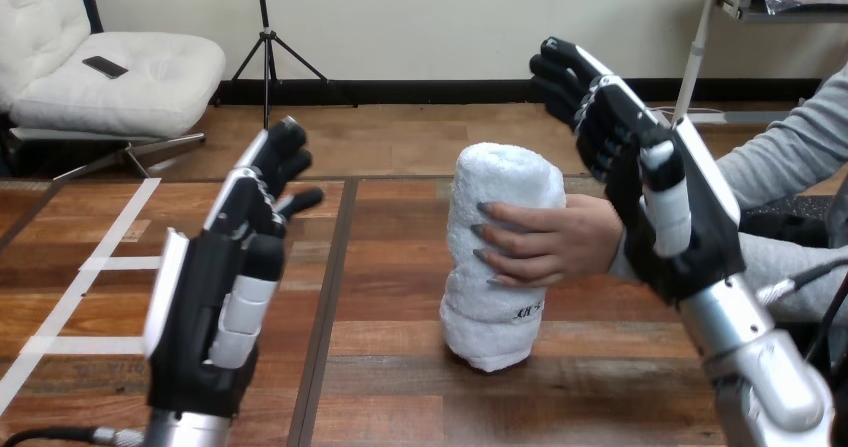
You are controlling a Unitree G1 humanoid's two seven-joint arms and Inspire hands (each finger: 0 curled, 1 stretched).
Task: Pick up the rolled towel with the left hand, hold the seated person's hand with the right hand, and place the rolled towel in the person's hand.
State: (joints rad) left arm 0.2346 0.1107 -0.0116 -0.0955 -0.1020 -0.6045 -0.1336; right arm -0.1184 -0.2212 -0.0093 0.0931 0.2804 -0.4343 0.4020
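Note:
A white rolled towel stands on end on the wooden table near the middle. The person's hand comes in from the right and wraps its fingers round the towel's middle. My right hand is raised open just right of the person's hand, in front of their wrist, with its fingers straight and pointing up; it holds nothing. My left hand is lifted at the left, well apart from the towel, open with fingers straight.
White tape lines mark the table's left part. A dark seam runs down the tabletop between my left hand and the towel. The person's grey sleeve reaches in at the right edge.

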